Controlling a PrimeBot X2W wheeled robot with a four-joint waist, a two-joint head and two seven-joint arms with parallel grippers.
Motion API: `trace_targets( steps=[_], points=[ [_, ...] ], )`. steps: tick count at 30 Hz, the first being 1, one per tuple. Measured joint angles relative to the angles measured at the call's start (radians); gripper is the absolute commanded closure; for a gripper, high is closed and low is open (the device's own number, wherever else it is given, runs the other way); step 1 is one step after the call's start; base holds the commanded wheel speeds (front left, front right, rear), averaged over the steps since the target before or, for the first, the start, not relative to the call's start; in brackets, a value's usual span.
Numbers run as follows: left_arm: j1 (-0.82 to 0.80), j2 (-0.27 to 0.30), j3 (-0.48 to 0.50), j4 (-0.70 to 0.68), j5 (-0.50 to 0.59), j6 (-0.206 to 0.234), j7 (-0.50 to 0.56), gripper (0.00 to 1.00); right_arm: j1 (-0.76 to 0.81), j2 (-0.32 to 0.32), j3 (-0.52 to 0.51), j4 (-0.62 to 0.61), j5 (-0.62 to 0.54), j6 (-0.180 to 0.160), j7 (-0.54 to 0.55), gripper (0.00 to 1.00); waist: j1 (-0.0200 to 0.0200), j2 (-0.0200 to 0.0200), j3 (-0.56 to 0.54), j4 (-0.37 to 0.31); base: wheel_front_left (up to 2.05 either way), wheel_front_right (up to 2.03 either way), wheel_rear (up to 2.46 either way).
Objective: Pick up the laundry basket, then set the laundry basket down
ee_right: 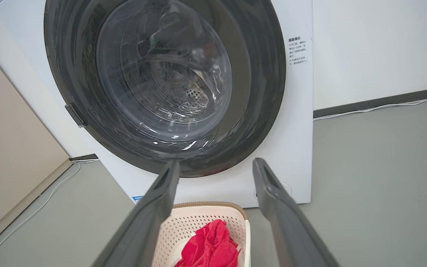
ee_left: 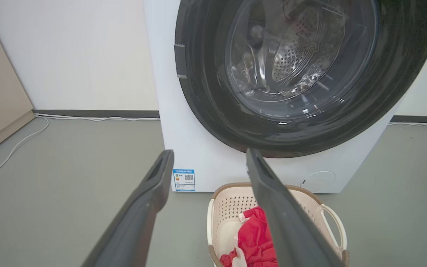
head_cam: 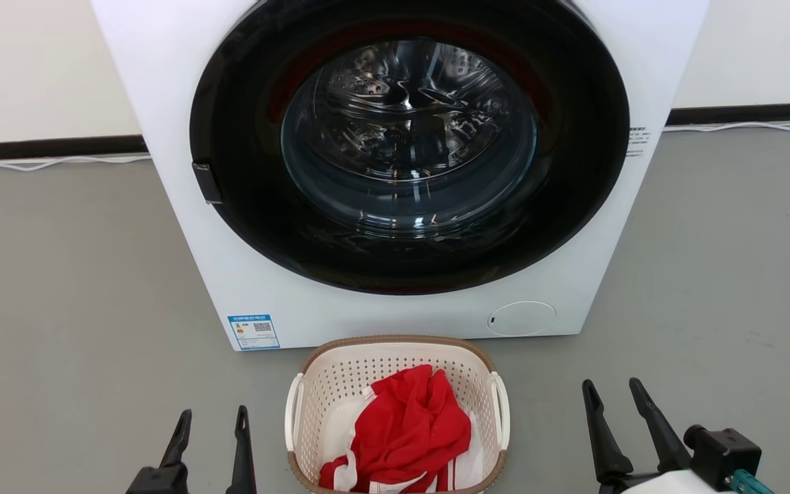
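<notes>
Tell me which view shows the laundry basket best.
Head view: the laundry basket shows almost whole, both handles and the red garment inside. In the left wrist view a finger of the left gripper crosses it; the right wrist view cuts off its near half.

A: left gripper (head_cam: 214,410): two long matte-black tapered fingers (head_cam: 242,453), black base.
B: right gripper (head_cam: 610,381) alike. Behind it a black boxy module (head_cam: 727,453), teal connector (head_cam: 748,482), white forearm shell (head_cam: 669,484).
</notes>
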Motion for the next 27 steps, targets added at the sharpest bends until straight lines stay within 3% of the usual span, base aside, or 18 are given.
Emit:
trace_targets(
  steps=[27],
  points=[
    [0.044, -0.014, 0.022, -0.03, 0.046, -0.025, 0.0, 0.0, 0.015, 0.001, -0.013, -0.018, 0.005, 0.0, 0.0, 0.0, 0.0, 0.0, -0.026, -0.011, 0.0, 0.0, 0.0]
  ],
)
